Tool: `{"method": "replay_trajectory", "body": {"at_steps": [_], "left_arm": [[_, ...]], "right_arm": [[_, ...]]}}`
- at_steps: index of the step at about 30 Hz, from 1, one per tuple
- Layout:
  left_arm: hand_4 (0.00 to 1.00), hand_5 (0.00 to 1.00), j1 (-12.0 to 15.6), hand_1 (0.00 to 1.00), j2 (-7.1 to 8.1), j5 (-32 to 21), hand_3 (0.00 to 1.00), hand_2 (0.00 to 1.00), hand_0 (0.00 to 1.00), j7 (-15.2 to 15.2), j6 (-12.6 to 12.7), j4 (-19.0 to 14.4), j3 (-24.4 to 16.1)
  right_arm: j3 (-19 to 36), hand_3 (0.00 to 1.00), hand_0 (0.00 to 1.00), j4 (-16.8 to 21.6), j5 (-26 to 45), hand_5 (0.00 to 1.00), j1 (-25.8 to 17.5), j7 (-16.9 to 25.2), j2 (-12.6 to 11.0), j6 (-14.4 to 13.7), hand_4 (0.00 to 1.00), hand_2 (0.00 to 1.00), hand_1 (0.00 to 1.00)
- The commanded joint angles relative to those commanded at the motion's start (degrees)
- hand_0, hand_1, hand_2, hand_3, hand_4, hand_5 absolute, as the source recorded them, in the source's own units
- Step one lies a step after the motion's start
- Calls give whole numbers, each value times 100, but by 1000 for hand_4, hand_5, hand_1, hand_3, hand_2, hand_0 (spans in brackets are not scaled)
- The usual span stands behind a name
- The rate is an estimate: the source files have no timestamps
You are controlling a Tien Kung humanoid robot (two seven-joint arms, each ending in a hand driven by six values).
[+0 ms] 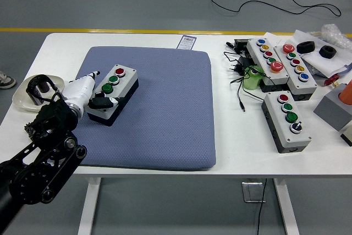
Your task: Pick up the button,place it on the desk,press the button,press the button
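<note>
At the table's left edge a shallow white dish (25,94) sits near the arm. Just right of it the left hand (88,94) reaches in over the left side of the blue mat (165,119), its white back turned up and a dark finger (104,103) curled down onto the near end of the button box (111,93). It grasps nothing; one finger rests on the box top, about where the lowest control sits, while the others are mostly hidden behind the palm.

The box lies flat on the mat's left part, slanted so its far end points toward the mat's far edge. It is a light grey lid on a black base, with a red button (120,72) farthest away and two green ones (110,83) below it; the nearest control is covered by the finger.

The box appears already set down, and this looks like reaching around it to grasp it. Next the open hand probably needs to move further around the box, then close on it.
</note>
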Motion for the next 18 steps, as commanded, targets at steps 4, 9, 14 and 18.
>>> {"method": "replay_trajectory", "body": {"at_steps": [4, 9, 14, 18], "left_arm": [[998, 570, -113, 998, -83, 335, 998, 998, 998, 27, -189, 181, 83], [998, 453, -257, 998, -162, 583, 998, 998, 915, 27, -355, 345, 163], [998, 435, -383, 985, -219, 638, 998, 998, 809, 27, -411, 458, 226], [998, 416, -462, 920, -259, 638, 998, 998, 723, 27, -443, 589, 253]], "right_arm": [[-2, 602, 654, 0, 0, 323, 1, -1, -1, 2, 440, 687, 650], [-8, 602, 655, 0, -6, 323, -2, -5, -3, 6, 440, 687, 649], [8, 602, 655, 0, -18, 323, -3, 2, -11, 6, 440, 687, 650], [18, 602, 655, 0, -25, 322, -3, 5, -13, 3, 440, 687, 649]]}}
